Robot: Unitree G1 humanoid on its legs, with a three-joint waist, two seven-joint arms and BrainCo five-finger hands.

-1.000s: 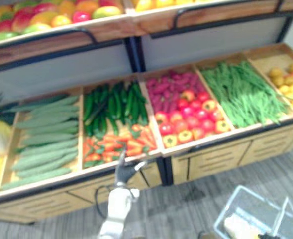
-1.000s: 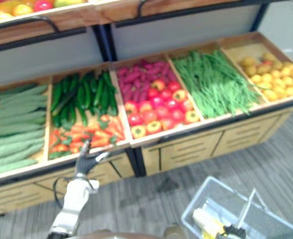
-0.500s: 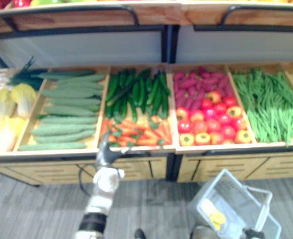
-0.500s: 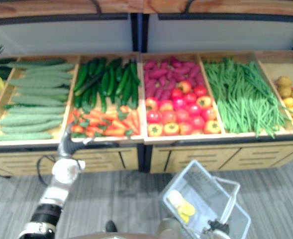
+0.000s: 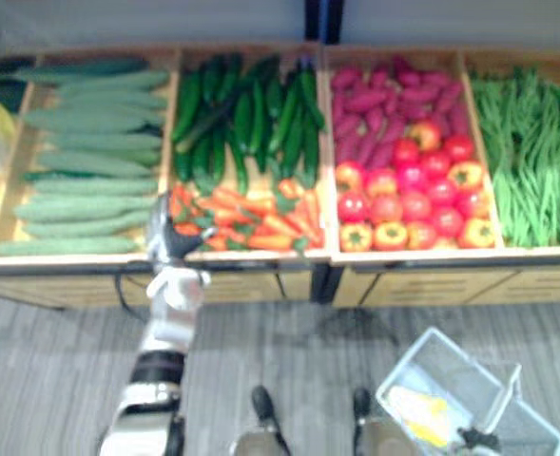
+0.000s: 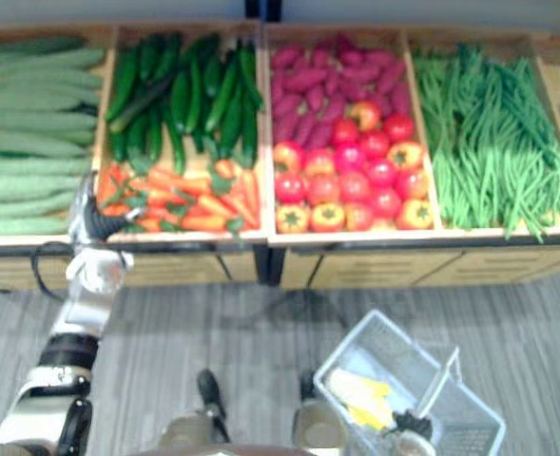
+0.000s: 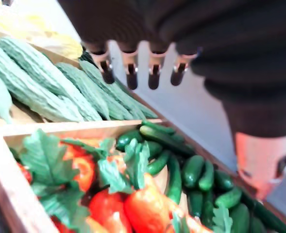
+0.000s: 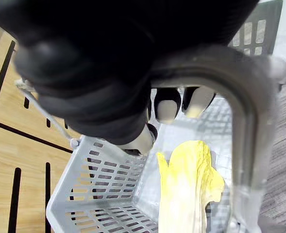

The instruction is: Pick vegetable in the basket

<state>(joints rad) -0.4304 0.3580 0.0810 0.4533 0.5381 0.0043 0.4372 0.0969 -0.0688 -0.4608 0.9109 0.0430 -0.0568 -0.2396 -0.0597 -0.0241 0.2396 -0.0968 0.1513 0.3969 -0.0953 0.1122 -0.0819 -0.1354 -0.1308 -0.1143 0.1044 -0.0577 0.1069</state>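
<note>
Orange-red vegetables (image 5: 246, 214) with green leaves lie in the front half of 1 wooden bin, with dark cucumbers (image 5: 251, 114) behind them in the same bin. We see our left hand (image 5: 170, 237) over that bin's front left corner, right at the wooden front edge (image 5: 260, 258). Its fingers (image 7: 131, 73) are straight and slightly spread, holding nothing. A wooden divider (image 7: 75, 127) separates this bin from the bitter gourds (image 5: 89, 152) beside it. Our right hand (image 8: 84, 73) is curled round the handle (image 8: 244, 136) of the pale grey plastic basket (image 8: 99, 184), which holds 1 yellow cabbage (image 8: 186, 184). The basket hangs well apart from the stand, with grey floor (image 5: 51, 361) between them.
</note>
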